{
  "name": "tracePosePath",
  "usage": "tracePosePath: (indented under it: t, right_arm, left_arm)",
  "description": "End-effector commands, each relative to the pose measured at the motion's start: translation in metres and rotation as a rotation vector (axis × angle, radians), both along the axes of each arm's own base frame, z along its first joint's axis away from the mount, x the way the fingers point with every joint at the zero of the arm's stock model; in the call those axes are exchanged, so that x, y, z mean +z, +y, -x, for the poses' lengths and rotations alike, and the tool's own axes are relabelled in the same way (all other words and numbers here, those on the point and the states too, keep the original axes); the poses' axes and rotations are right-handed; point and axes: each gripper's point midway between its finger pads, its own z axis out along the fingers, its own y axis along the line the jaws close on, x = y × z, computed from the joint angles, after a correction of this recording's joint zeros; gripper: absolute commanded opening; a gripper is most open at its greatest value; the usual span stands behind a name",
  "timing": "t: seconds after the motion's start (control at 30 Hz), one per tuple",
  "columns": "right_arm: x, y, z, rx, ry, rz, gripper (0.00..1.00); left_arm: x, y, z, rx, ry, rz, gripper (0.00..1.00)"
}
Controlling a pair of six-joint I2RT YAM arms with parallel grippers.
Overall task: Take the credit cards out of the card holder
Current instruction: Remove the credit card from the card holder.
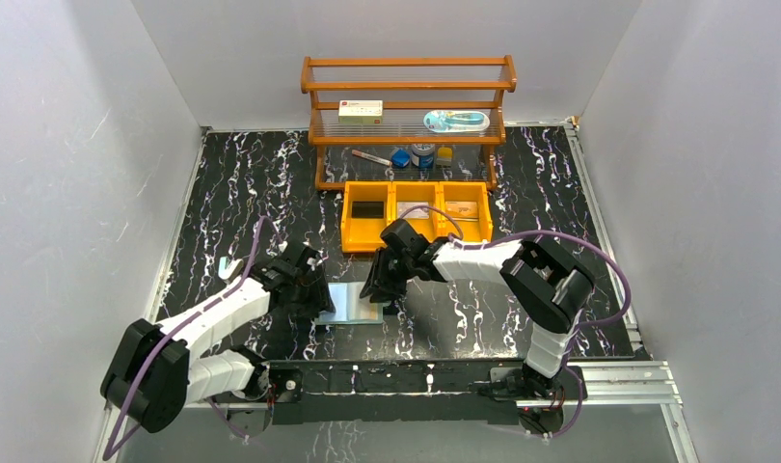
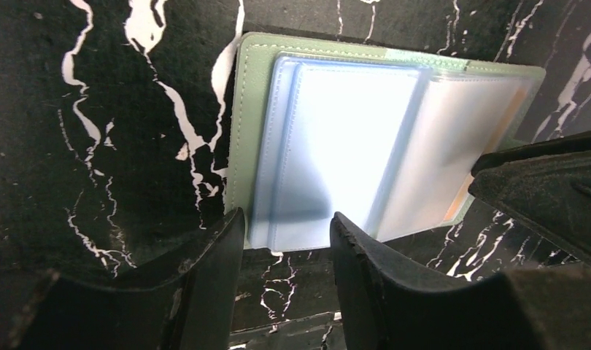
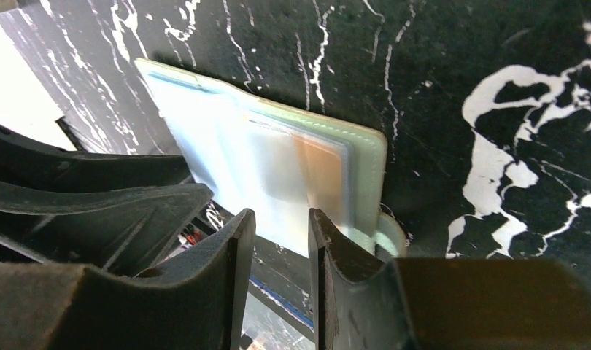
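Standing apart, the left fingers (image 2: pixel 205 284) straddle the near edge of the clear sleeves (image 2: pixel 344 124) in the holder (image 2: pixel 243 146), gripping nothing. The right fingers (image 3: pixel 212 284) are parted by a narrow gap over its other page, with nothing seen between them. The sage-green holder lies open flat on the surface (image 1: pixel 541 212) between both arms, pale sleeves up, an orange card (image 3: pixel 318 171) showing through one. Behind it, an orange three-part bin (image 1: pixel 363 241) holds a dark card (image 1: pixel 368 209) at left and a tan card (image 1: pixel 464 208) at right.
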Motion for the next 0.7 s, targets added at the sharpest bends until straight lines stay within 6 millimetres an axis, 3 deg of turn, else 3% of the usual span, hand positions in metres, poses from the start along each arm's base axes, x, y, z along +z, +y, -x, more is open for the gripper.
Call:
tracePosePath:
  t: [0.0, 0.3, 0.67]
  right_arm:
    - [0.013, 0.017, -0.009, -0.003, -0.006, -0.087, 0.41]
    - [0.016, 0.028, -0.009, 0.026, 0.011, -0.126, 0.41]
    - [0.044, 0.05, -0.01, 0.111, -0.037, -0.246, 0.42]
  left_arm:
    - [-0.006, -0.01, 0.013, -0.029, 0.032, 0.083, 0.44]
    - [-0.007, -0.02, 0.017, -0.052, 0.034, 0.152, 0.38]
    - [-0.001, -0.024, 0.012, -0.051, 0.012, 0.169, 0.36]
